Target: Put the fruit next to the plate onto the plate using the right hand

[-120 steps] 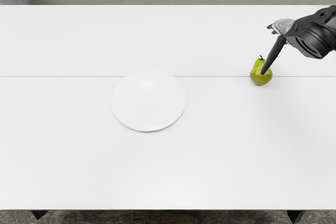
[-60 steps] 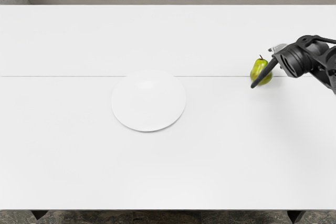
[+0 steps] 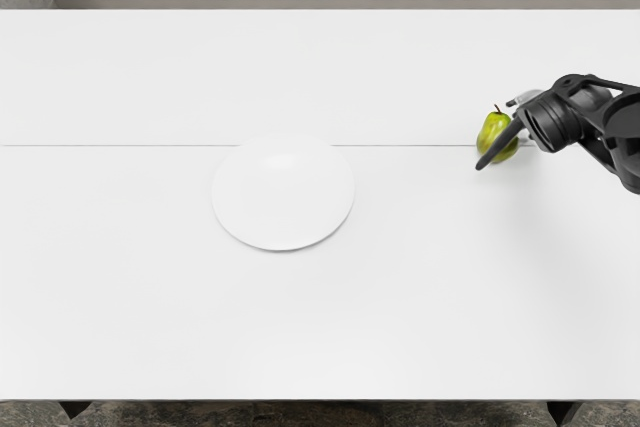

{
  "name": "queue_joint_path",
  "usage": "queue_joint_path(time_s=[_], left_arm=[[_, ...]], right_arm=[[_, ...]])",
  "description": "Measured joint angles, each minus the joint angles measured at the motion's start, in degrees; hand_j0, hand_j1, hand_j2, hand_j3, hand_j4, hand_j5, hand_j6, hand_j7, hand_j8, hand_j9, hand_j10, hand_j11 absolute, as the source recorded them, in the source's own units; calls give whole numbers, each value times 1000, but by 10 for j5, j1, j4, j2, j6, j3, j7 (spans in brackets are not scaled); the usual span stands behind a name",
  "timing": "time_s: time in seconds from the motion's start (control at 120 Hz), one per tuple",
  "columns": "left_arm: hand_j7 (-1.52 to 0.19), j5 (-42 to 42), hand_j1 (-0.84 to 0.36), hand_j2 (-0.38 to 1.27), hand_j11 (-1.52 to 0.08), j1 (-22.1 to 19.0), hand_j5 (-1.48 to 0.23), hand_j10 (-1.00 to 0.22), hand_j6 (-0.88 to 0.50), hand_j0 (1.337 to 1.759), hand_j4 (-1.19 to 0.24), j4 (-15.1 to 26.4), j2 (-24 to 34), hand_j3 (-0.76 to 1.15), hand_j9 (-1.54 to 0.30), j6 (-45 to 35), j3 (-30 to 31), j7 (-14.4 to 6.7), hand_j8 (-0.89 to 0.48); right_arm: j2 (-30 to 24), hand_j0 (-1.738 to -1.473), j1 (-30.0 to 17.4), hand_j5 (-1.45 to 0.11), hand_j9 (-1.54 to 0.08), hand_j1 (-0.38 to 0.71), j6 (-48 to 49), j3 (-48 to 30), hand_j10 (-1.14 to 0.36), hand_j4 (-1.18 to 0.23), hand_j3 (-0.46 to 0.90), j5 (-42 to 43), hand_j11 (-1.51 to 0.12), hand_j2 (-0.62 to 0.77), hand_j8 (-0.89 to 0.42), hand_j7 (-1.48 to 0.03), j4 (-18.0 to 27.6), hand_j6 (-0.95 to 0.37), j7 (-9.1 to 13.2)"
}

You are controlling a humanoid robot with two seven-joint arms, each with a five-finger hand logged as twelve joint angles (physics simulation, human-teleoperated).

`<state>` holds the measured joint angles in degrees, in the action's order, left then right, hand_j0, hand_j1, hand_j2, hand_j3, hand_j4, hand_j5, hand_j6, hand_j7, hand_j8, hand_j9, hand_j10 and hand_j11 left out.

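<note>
Pear (image 3: 492, 130) touching right hand (image 3: 558, 123); plate (image 3: 283, 202) well apart.

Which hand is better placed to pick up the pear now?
Right. The right hand is at the pear, which stands right of the plate; the left arm is out of view.

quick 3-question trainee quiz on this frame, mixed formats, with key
1. True or false: the pear lies on the plate.
2. The right hand is: A over the plate, B at the pear, C out of view.
3. Fill in: in the picture, the pear stands to the plate's ____ side.
Key: 1 false; 2 B; 3 right.
</note>
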<state>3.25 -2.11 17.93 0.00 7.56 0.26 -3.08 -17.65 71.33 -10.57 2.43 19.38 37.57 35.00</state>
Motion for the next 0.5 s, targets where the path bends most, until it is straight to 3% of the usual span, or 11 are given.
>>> queue_joint_path(time_s=[0.5], left_arm=[[0,0,349,0,0,0,0,0,0,1658,0,0,0,0,0,0,0,0,0]], right_arm=[[2,-1658,4,-304,-304,-69,4,-1,-235,-235,0,-1,-304,-46,-236,-304,0,-236,0]])
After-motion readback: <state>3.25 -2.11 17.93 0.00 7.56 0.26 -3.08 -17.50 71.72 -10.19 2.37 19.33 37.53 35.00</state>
